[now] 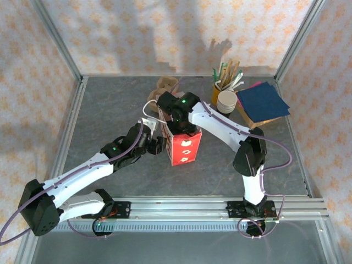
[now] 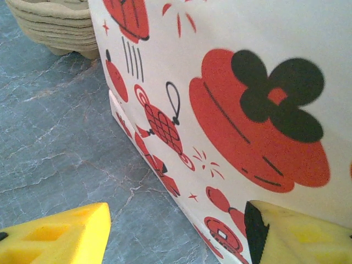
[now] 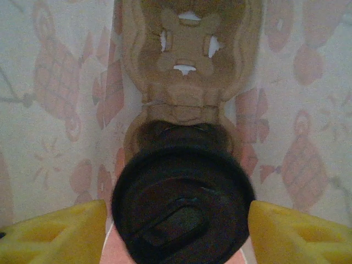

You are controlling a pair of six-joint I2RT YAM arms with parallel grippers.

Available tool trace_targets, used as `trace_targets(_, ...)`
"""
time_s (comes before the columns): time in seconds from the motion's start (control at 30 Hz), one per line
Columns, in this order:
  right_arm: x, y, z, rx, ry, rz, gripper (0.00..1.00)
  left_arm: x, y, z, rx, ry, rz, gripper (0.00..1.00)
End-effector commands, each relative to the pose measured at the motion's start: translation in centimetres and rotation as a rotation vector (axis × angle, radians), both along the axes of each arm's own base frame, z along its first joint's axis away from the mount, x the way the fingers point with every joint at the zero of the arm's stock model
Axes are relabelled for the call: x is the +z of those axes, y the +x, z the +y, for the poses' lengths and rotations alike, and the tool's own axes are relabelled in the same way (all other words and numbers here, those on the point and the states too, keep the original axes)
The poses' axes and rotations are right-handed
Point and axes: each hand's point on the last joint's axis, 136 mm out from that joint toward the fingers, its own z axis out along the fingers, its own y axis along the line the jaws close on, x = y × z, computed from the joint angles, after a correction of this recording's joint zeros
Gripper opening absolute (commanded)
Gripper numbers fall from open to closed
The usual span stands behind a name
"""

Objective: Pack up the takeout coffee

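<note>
**A:** Takeout coffee is inside the paper bag, with the right gripper flanking it on both sides. Pinched or loose, I can't tell.

**B:** The danger is that it misses the carrier well and tips, or the wrist snags the bag wall.

**A:** Left gripper is at the bag's 9 o'clock, jaws apart and clamping nothing, so that bag could slide.

**B:** Pulp trays are close at 11 o'clock. Spare cups at 1 and napkins at 2 are well apart.

Matt paper bag, black plastic lid, rough pulp tray
</note>
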Motion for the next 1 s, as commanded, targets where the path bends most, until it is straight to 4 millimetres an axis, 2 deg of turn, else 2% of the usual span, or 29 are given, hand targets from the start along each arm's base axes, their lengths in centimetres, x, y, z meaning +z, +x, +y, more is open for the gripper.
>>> trace_targets(0.0,1.3,0.1,-0.6,-0.012,-0.022,-0.039,0.66,1.4,0.4,0.1,0.008,0.008,-0.031,0.68)
trace_targets(0.17,2.2,0.2,-0.3,-0.009,0.001,-0.056,0.66,1.3,0.3,0.2,0.008,0.012,-0.03,0.68)
trace_targets(0.3,3.8,0.1,0.5,0.002,0.055,-0.074,0.69,1.0,0.3,0.3,0.01,0.017,-0.028,0.68)
trace_targets(0.63,7.5,0.5,0.7,-0.006,0.135,-0.146,0.7,0.9,0.3,0.3,0.01,0.021,-0.025,0.68)
trace_targets(0.97,12.4,1.2,1.3,-0.013,0.24,-0.249,0.7,0.9,0.4,0.4,0.013,0.03,-0.028,0.68)
